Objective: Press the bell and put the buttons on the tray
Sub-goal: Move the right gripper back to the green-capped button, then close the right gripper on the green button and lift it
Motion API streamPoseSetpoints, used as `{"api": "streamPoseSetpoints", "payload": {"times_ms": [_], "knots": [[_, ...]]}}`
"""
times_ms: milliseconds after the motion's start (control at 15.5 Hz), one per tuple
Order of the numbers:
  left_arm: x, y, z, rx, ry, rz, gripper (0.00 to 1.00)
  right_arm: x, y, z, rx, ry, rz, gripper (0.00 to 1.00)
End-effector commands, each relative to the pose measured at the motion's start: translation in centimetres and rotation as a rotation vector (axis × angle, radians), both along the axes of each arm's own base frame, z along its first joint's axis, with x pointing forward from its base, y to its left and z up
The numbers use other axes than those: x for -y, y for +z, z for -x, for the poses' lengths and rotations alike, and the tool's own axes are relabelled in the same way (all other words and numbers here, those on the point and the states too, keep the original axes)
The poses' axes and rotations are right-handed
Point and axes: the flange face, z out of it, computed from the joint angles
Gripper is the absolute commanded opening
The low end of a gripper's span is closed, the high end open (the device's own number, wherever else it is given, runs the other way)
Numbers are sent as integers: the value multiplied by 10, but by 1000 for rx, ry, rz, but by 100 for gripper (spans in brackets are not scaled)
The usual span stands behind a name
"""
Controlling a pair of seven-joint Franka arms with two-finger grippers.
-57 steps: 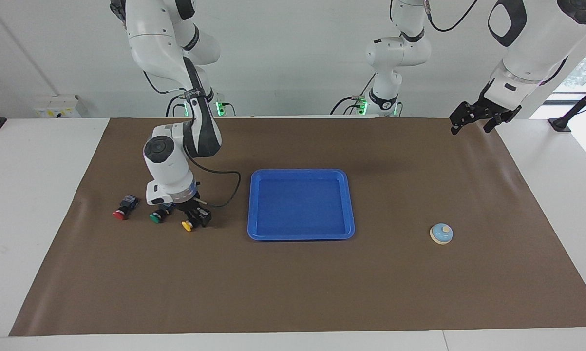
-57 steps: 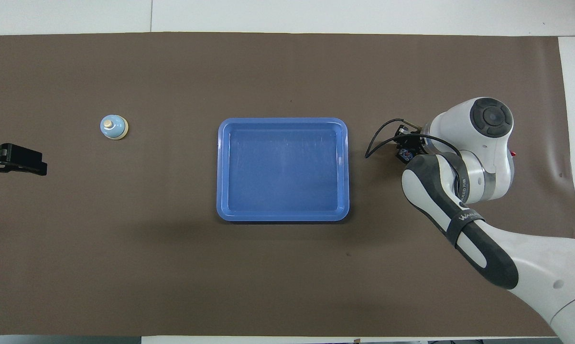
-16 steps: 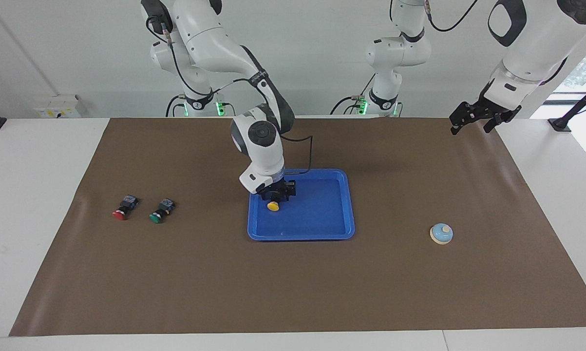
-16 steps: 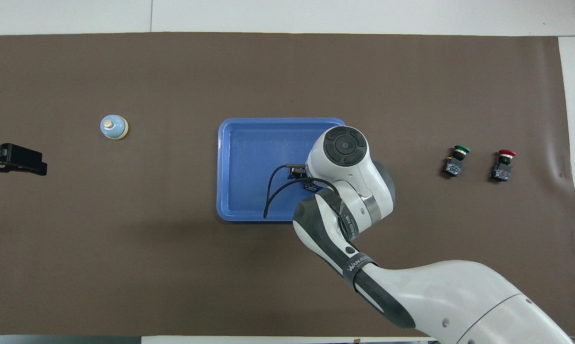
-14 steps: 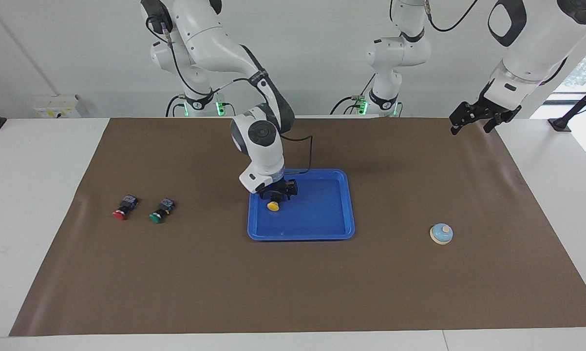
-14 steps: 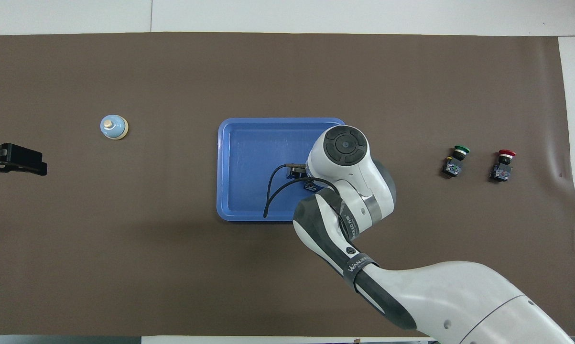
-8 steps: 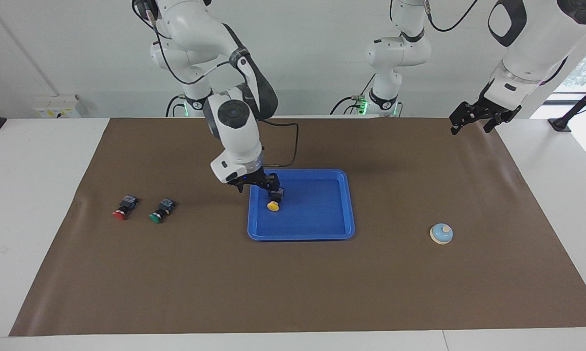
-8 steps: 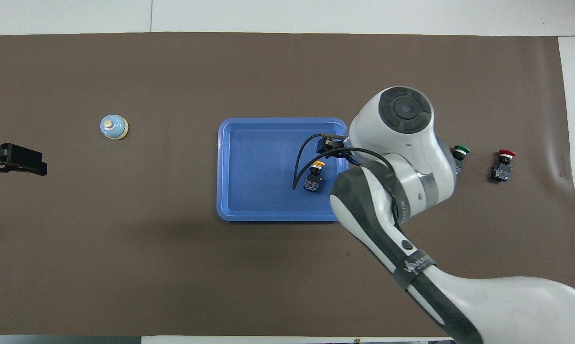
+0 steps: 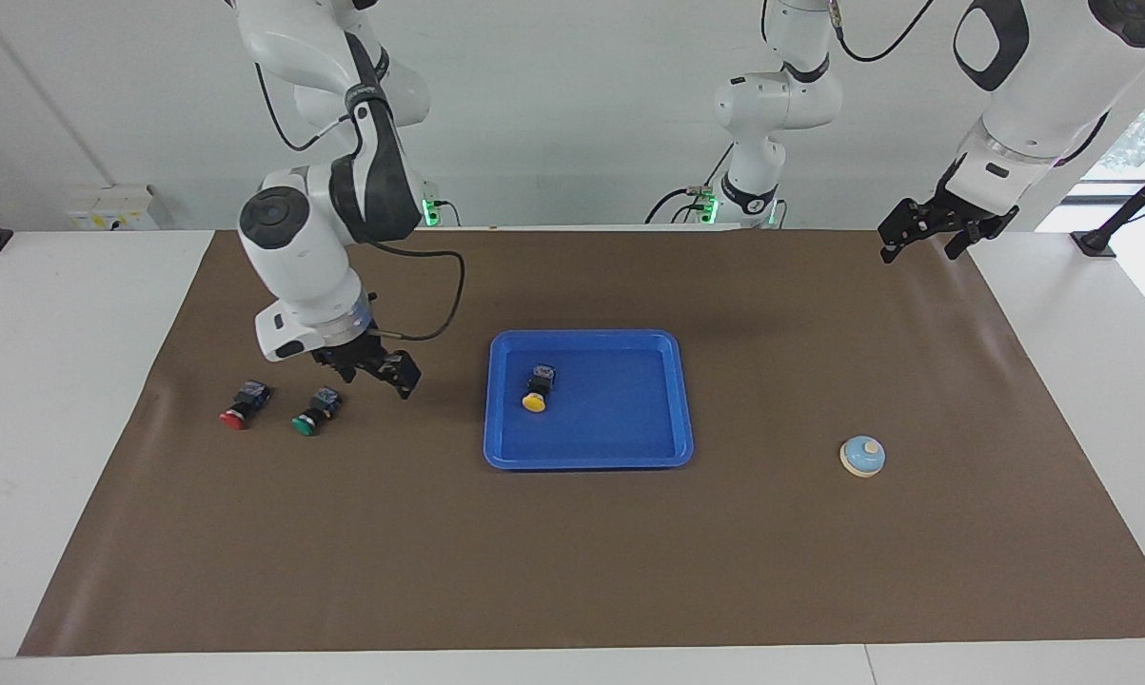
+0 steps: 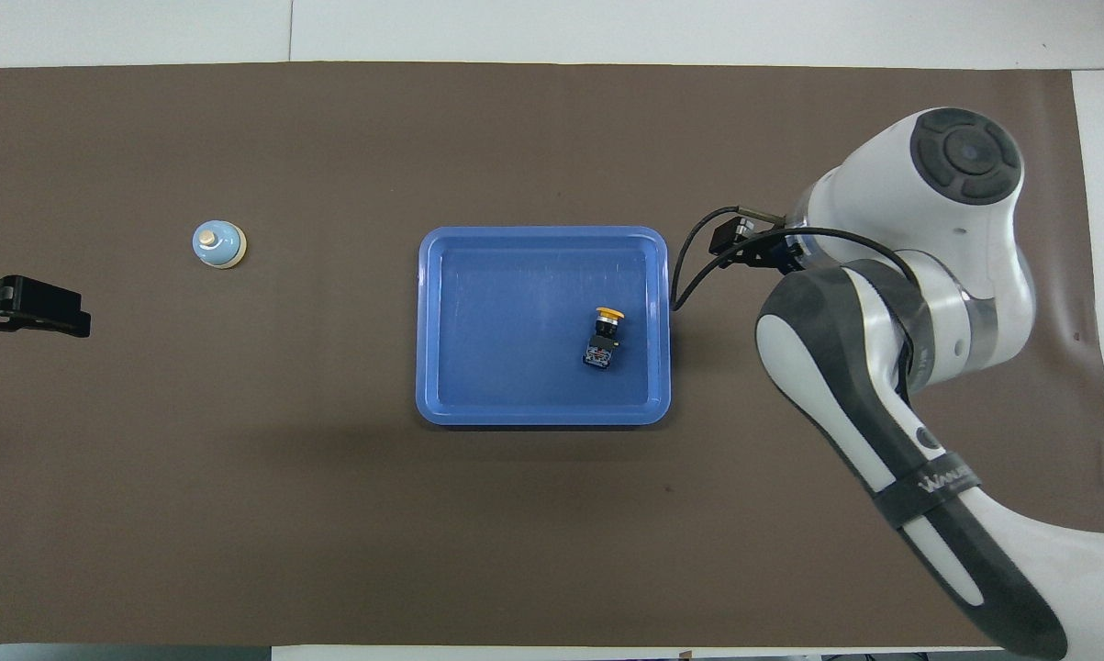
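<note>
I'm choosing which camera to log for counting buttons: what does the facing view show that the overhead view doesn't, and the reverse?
Only the facing view shows the red button and green button on the mat, with the right end effector raised beside the green one; overhead, the arm covers them. Only the overhead view shows the mat's whole edge farthest from the robots. Both show the yellow button in the tray, the bell and the waiting left end effector.

Yellow button (image 9: 535, 390) lying in blue tray (image 9: 629, 457)

A high camera is facing the robots across the table (image 9: 572, 571); another is looking steeply down, both sharing the tray (image 9: 586, 461).
</note>
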Motion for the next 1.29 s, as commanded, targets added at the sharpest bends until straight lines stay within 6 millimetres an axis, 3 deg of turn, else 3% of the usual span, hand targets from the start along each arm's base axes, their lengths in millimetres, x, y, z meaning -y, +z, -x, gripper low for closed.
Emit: {"api": "streamPoseSetpoints", "payload": {"times_ms": [0, 129, 580, 838, 1096, 1224], "knots": [[-1, 4, 5, 6, 3, 15, 100, 39, -16, 12, 0, -34, 0, 100], [-1, 4, 5, 6, 3, 15, 100, 56, -36, 20, 13, -72, 1, 100], [-1, 4, 5, 6, 3, 15, 100, 79, -92, 42, 29, -115, 3, 100], [-1, 4, 5, 6, 3, 15, 100, 81, -104, 42, 19, -115, 6, 100], [-1, 2, 5, 3, 3, 15, 100, 87, -125, 38, 32, -112, 15, 77], [-1, 4, 5, 6, 3, 15, 100, 90, -129, 38, 27, -111, 19, 51]]}}
